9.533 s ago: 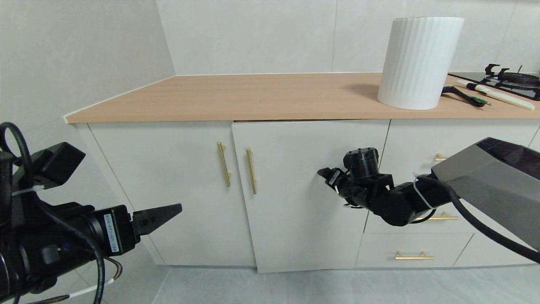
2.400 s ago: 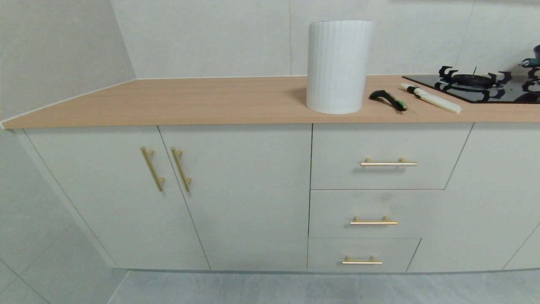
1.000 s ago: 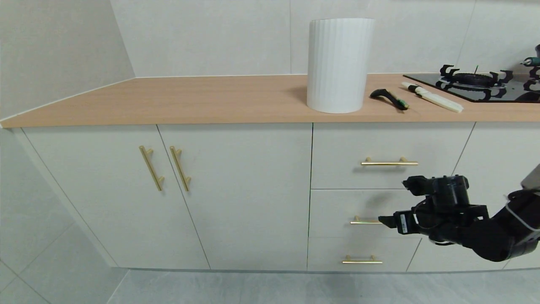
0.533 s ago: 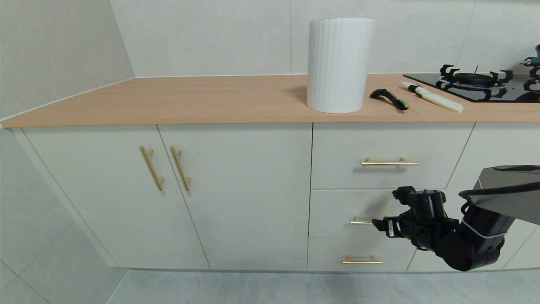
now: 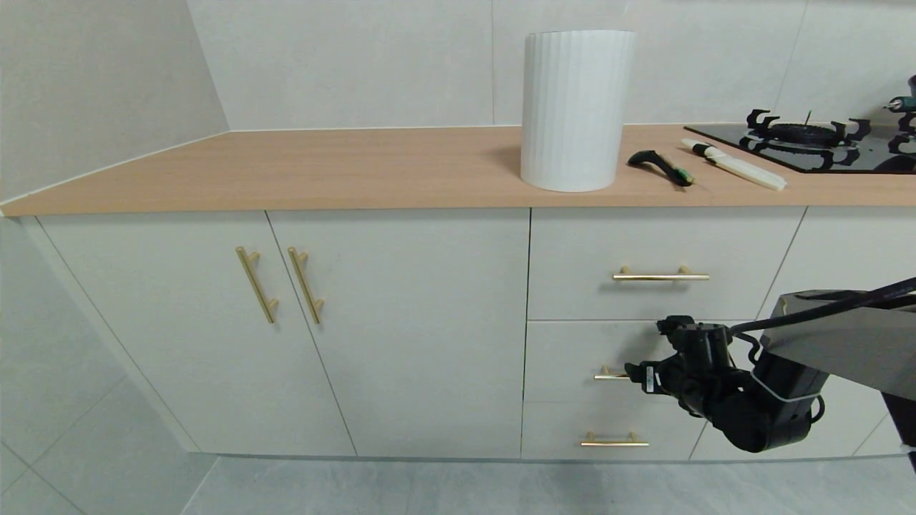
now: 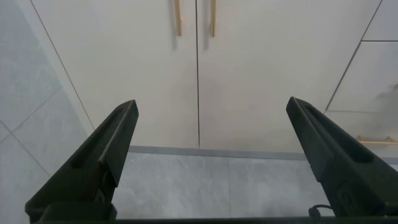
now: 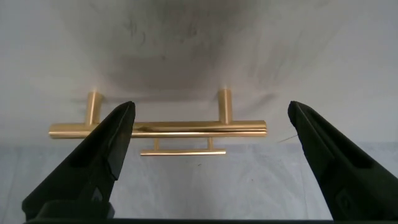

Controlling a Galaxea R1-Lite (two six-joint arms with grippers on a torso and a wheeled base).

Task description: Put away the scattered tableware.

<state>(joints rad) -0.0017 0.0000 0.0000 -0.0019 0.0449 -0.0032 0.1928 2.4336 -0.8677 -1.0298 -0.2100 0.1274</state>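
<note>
Soft, bright, even light leaves a faint shadow left of the white canister (image 5: 577,107) on the bench (image 5: 322,168) and a darker one above the brass handle (image 7: 158,129), which glints.

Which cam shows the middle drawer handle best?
Right wrist view: the middle drawer handle sits close up between the fingers of the open right pincer. Head view has it small, its right end hidden behind that pincer. Left wrist view faces the cupboard doors.

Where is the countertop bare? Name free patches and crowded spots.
Free: countertop from the left wall to the white ribbed container. Crowded: between container and stove lie a black-handled utensil and a white utensil.
</note>
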